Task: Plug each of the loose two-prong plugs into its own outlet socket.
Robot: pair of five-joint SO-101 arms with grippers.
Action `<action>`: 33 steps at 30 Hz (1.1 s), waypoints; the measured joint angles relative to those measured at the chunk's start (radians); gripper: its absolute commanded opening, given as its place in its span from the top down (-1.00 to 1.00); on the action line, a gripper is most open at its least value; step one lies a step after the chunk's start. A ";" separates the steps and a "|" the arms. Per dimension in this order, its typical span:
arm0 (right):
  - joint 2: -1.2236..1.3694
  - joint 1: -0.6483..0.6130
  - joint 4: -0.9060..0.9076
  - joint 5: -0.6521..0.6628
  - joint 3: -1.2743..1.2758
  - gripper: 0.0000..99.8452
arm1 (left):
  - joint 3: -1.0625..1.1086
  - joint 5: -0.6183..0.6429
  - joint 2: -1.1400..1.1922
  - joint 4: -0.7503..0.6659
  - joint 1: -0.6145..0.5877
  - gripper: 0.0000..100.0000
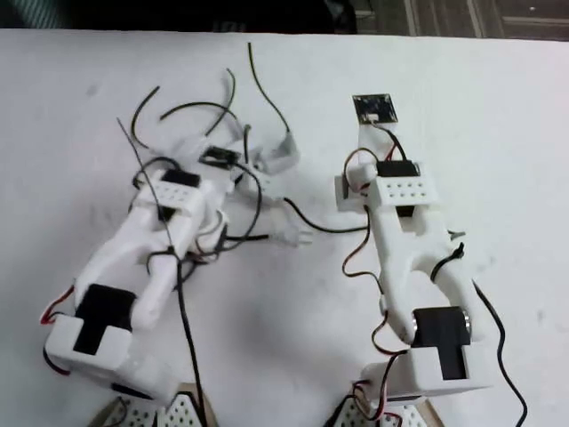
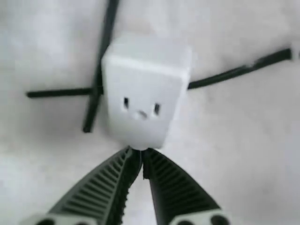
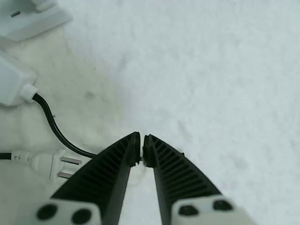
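A white outlet socket block (image 2: 143, 93) with two slots faces the left wrist camera, and black cables (image 2: 98, 70) cross behind it. My left gripper (image 2: 140, 161) is shut, its tips holding the block at its near edge. My right gripper (image 3: 141, 150) is shut on the black cable of a white socket piece. Beside it lies a loose white two-prong plug (image 3: 49, 164) on a black cable; from above this plug (image 1: 298, 234) lies between the two arms. Another white plug body (image 3: 11, 86) and a white socket piece (image 3: 33, 18) lie farther off.
Several loose black cables (image 1: 200, 111) curl over the white table (image 1: 498, 133) behind the left arm (image 1: 169, 213). A white socket piece (image 1: 280, 151) sits among them. The right arm (image 1: 409, 231) has open table to its right and behind it.
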 measured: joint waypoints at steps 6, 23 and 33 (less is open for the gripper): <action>0.000 0.000 0.000 0.000 0.000 0.96 | -0.097 -0.193 0.000 0.075 -0.091 0.96; 0.000 0.000 0.000 0.000 0.000 0.96 | -0.031 -0.588 -0.419 0.284 -0.110 0.94; 0.000 -0.002 0.000 0.000 0.000 0.96 | 0.313 -0.523 -0.615 0.212 -0.046 0.60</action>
